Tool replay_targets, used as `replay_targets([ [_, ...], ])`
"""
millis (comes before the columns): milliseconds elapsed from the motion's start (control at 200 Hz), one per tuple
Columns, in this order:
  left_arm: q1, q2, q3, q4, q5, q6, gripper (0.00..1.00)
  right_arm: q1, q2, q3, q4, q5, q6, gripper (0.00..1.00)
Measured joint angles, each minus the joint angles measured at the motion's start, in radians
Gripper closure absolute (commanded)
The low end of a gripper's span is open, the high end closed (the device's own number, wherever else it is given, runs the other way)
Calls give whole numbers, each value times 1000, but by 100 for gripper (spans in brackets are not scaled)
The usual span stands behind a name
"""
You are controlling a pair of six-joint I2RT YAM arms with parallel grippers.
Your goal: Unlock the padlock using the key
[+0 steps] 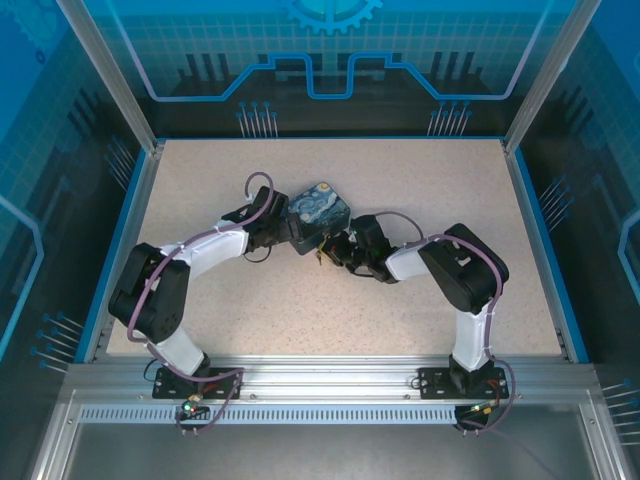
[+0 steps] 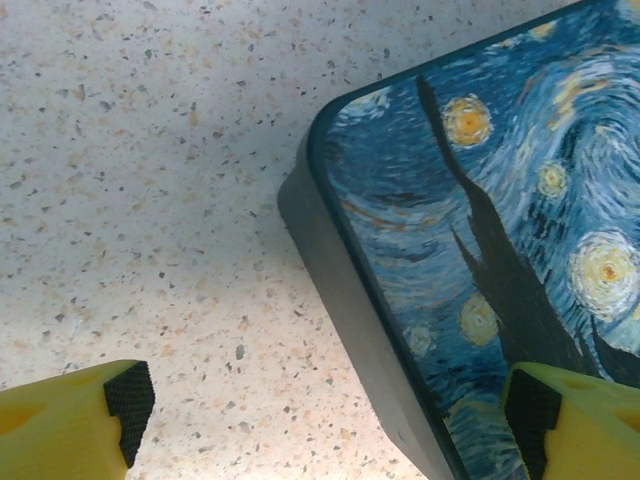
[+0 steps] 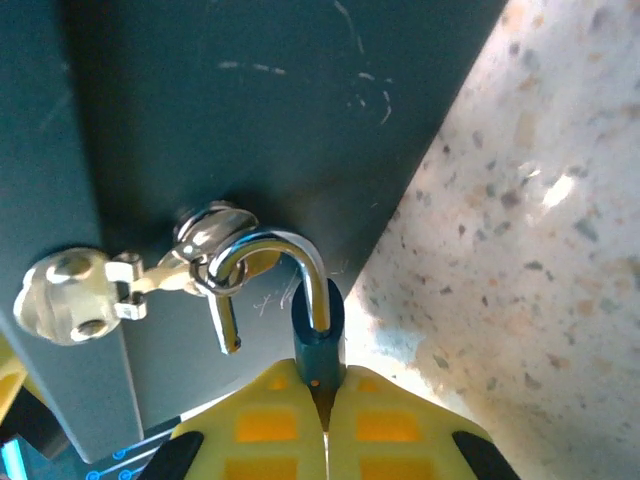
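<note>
Speckled beige stone-look counter (image 1: 430, 190) is carrying one box (image 1: 320, 208), sitting mid-counter between the two arms and turned at an angle. Blue see-through panels (image 1: 330, 50) and an aluminium rail (image 1: 300, 375) are fencing the counter. Purple cables (image 1: 262, 185) are looping off the arms.

The box lid is showing a swirly blue-and-yellow starry-night print. It has rounded corners and smooth dark teal side walls, lightly scratched.

Left end effector (image 2: 328, 400) is hanging wide open at the box's left side, gripping nothing. One black textured pad (image 2: 130, 395) is over bare counter and the other is over the lid edge. Whether it is touching the lid cannot be told.

Right end effector (image 3: 322, 385) is clamping the padlock (image 3: 318, 335), its yellow fingers pressed together around the small dark blue body. The padlock is sitting against the box's near wall, just above the counter.

Its shiny silver shackle (image 3: 265, 245) is hooking through the ring of a silver hasp (image 3: 110, 285) fixed to that wall. The shackle's short leg is hanging free beside the body, not seated in it. The box wall is crowding close behind the padlock, with open counter lying to its right.
</note>
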Motion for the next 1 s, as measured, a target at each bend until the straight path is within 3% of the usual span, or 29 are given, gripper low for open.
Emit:
replay_targets([
  [385, 0, 20, 0, 49, 28, -8, 16, -46, 0, -1, 22, 50, -20, 100],
  [765, -6, 36, 1, 90, 64, -10, 18, -154, 53, 28, 117, -129, -83, 100],
  [1000, -5, 40, 6, 89, 62, -11, 18, -180, 72, 156, -45, -205, -209, 100],
])
